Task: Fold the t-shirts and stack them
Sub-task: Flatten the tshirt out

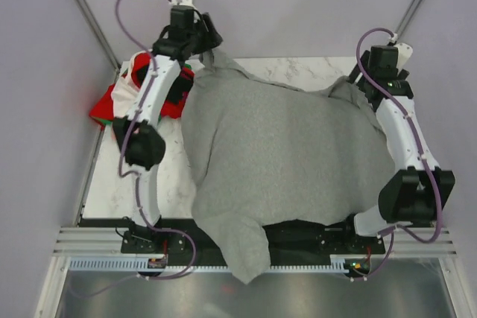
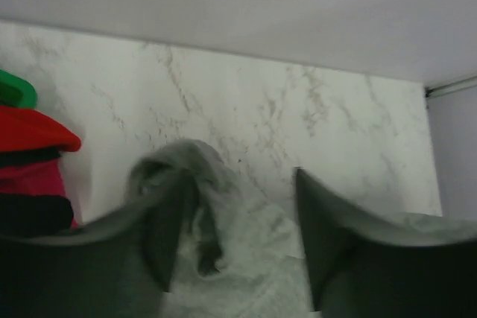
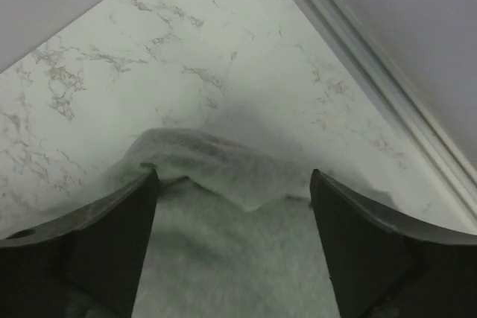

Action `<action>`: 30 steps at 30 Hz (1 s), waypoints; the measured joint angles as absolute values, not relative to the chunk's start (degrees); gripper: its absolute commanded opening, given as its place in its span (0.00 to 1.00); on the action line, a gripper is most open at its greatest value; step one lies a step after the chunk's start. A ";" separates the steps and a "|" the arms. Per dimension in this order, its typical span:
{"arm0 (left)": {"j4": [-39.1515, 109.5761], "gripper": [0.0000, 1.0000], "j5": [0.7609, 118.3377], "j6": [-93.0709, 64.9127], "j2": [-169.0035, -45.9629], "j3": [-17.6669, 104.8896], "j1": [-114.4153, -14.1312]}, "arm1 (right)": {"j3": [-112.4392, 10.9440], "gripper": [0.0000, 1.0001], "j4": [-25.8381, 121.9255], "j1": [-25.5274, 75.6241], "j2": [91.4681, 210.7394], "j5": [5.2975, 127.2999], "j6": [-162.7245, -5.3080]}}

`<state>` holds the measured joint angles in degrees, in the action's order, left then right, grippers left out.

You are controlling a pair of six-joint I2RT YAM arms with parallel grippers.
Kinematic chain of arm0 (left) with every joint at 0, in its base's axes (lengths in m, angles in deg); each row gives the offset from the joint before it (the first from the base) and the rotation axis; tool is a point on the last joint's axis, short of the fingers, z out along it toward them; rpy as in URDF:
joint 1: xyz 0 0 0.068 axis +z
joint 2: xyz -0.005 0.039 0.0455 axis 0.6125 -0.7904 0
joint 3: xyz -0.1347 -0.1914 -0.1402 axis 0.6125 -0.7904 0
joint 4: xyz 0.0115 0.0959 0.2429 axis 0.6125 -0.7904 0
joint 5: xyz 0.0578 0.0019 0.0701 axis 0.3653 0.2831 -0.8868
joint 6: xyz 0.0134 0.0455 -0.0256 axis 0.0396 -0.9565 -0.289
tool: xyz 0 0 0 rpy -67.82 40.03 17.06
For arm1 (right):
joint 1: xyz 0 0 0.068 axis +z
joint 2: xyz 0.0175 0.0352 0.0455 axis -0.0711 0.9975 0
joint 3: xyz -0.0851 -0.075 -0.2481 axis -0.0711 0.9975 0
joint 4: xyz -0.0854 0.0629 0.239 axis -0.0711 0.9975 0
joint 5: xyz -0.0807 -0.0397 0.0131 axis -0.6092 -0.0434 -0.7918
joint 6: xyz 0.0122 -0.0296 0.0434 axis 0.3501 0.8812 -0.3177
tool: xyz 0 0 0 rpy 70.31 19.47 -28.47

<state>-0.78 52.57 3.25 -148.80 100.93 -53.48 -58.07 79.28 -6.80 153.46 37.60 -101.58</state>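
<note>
The large heather-grey t-shirt [image 1: 283,154] lies spread over most of the marble table [image 1: 168,176], and one part hangs over the near edge. My left gripper [image 1: 207,42] is open at the shirt's far left corner. In the left wrist view [image 2: 232,236] a bunched fold of grey cloth [image 2: 201,176] lies between its fingers. My right gripper [image 1: 358,81] is open at the far right corner. In the right wrist view [image 3: 232,206] the shirt's edge [image 3: 216,161] lies in a raised fold between the fingers. Other shirts, red [image 1: 104,109], white and green, lie piled at the far left.
The pile shows at the left of the left wrist view: green [image 2: 15,91], red [image 2: 33,130], pink [image 2: 30,180] and black layers. A metal rail [image 3: 373,87] borders the table's right edge. Grey walls stand close on three sides.
</note>
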 measured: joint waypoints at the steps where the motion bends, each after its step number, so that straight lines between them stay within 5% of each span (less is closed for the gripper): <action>1: -0.78 0.88 53.66 3.18 -154.12 103.12 -53.19 | -58.03 0.98 78.63 -6.80 155.87 37.12 -101.52; 5: -1.41 0.95 58.82 3.47 -170.03 107.53 -51.84 | -58.03 0.98 75.35 -6.80 163.58 36.77 -101.19; 9: -3.86 0.95 60.13 3.49 -172.39 101.70 -51.12 | -57.79 0.98 74.80 -6.80 165.90 37.10 -100.84; 22: 0.49 0.89 54.60 3.49 -141.39 74.57 -54.13 | -47.45 0.98 69.97 -5.14 163.71 52.92 -102.33; 30: 3.22 0.88 52.35 7.66 -137.44 51.60 -63.82 | -46.47 0.98 71.31 -6.36 172.11 59.50 -103.59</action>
